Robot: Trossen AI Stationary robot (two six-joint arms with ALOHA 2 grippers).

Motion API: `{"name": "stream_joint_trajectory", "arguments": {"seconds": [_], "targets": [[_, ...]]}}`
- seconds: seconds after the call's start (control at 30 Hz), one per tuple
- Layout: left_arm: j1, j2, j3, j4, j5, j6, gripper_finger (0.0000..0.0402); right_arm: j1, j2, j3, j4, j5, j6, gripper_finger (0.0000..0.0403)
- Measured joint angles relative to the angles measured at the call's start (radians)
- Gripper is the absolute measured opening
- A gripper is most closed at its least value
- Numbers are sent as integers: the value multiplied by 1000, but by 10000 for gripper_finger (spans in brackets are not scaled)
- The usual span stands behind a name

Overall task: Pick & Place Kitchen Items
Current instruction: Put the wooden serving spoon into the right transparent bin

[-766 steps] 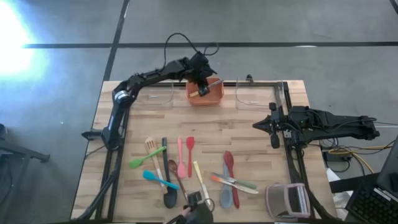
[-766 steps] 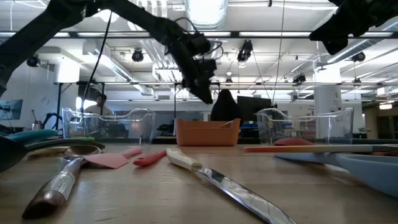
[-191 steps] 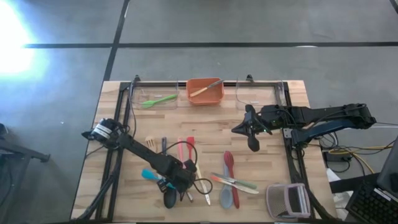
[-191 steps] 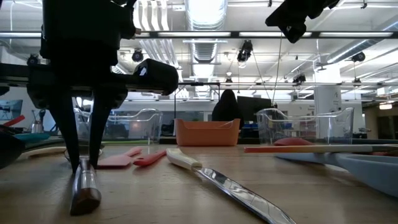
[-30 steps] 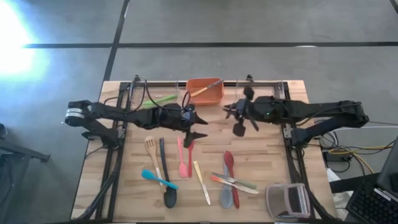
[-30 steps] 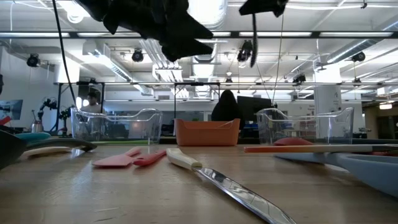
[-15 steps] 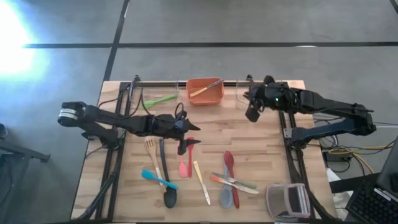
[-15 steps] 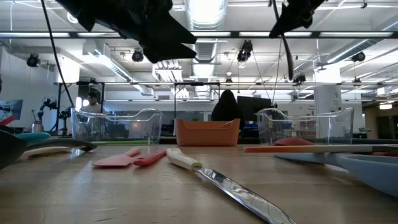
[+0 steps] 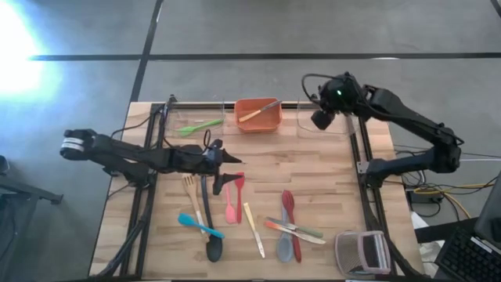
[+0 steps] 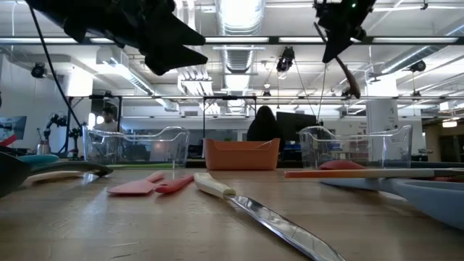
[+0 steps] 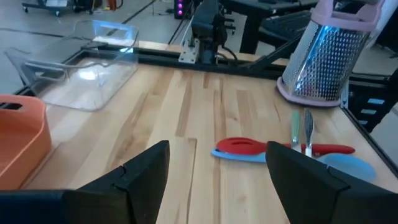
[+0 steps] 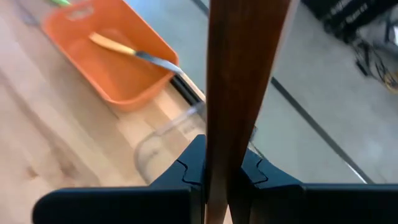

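Now that the right gripper has swung from mid-desk to above the clear bin, fingers pinching the brown spoon, dropping comes next; the left gripper hangs open.

Brown-handled utensil upright in right claw; other utensils flat on table or in bins

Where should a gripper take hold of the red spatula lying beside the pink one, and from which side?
Grip the red spatula partway along its slim handle, coming straight down from above. It lies flat on the table, blade toward the bins, and the pink spatula lies close alongside, so the fingers would need to straddle the handle toward its free end, probably.
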State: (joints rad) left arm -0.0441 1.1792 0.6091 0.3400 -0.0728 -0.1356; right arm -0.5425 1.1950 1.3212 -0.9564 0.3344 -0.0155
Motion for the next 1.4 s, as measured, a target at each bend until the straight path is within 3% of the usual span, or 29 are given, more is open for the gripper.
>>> {"name": "stream_joint_trajectory", "arguments": {"seconds": [0.67,1.4], "targets": [[0,-19,-28,-4,0,-22,268,-195,409,197,-290,-29,56,22],[0,-19,-28,-4,1,-18,268,-227,477,198,-329,-21,110,22]]}}
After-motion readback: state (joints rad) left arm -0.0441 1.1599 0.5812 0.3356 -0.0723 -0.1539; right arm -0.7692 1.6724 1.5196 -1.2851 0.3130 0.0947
